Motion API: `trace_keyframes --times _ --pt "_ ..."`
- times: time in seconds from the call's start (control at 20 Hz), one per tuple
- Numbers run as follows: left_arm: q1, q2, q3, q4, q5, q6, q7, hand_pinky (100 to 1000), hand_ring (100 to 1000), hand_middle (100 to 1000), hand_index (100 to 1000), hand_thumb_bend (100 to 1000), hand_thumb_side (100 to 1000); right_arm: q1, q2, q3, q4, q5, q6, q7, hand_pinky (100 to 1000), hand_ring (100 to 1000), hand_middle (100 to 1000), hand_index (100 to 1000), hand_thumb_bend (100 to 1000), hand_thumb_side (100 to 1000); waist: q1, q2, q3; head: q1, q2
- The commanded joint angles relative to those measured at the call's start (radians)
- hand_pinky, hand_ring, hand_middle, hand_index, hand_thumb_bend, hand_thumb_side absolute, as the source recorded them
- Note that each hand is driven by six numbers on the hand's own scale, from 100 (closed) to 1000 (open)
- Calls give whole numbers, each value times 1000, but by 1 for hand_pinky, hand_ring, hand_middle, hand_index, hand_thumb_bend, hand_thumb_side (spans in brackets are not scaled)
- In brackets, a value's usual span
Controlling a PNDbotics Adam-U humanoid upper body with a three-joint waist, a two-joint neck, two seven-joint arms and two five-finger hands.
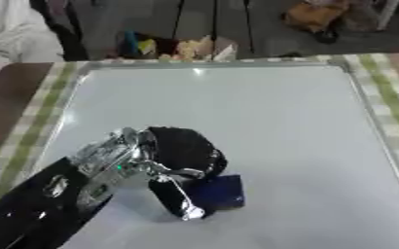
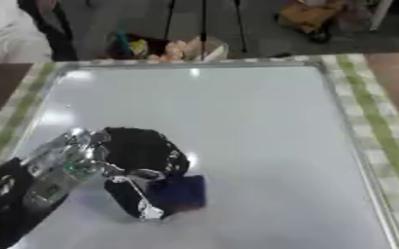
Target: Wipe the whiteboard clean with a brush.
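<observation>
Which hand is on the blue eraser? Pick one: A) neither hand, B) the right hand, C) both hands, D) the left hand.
D: the left hand, reaching in from the lower left, has its fingers curled round the blue eraser on the whiteboard; no right hand shows in either view.

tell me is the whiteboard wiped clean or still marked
Clean as far as shown: the whiteboard is bare white with no marks visible. The left hand has its fingers curled round the blue brush, hiding the patch beneath.
</observation>
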Motion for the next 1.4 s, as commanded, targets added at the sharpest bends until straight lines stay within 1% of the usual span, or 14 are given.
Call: trace_keyframes --times 0.05,0.2,0.3,0.45,0.6,0.9,1.1,1.25,1.4 --pt "-13 6 10 -6 -5 -46 -57 501 691 706 703 471 853 -9 -18 -2 -15 -7 -2 3 808 755 548 816 100 937 -2 -21 2 0 -11" --pt "-16 3 27 -25 -7 -13 -59 513 707 722 719 541 912 -8 -21 -2 -15 -11 -1 3 808 754 547 816 100 937 0 -26 6 -3 -13" --pt "-19 5 37 -46 -17 13 -55 532 726 738 730 568 935 -6 -23 -3 -15 -12 -2 3 808 754 547 816 100 937 1 -28 7 -5 -14" --pt "-22 14 45 -83 -52 50 -51 559 750 755 730 582 942 -4 -25 -4 -15 -15 -2 3 808 754 548 816 100 937 2 -31 7 -5 -15" --pt "-20 18 45 -111 -78 67 -51 585 777 789 725 594 951 -3 -26 -5 -15 -17 -2 3 808 754 548 816 100 937 2 -33 8 -4 -14" --pt "-16 25 50 -137 -91 84 -61 593 784 795 739 585 956 0 -27 -8 -15 -18 -3 2 807 754 549 816 100 936 2 -35 6 -6 -18" --pt "-17 34 64 -162 -105 92 -56 604 793 803 720 576 960 1 -28 -8 -15 -16 -3 1 807 754 548 816 100 936 2 -36 7 -9 -17" --pt "-16 42 82 -195 -108 103 -50 609 800 811 729 555 966 3 -29 -9 -15 -15 -3 -1 807 754 549 815 100 935 2 -37 9 -12 -17" --pt "-7 54 113 -248 -98 123 -38 613 805 815 730 538 976 6 -30 -11 -15 -13 -5 -4 807 754 549 815 100 935 2 -38 10 -17 -16"
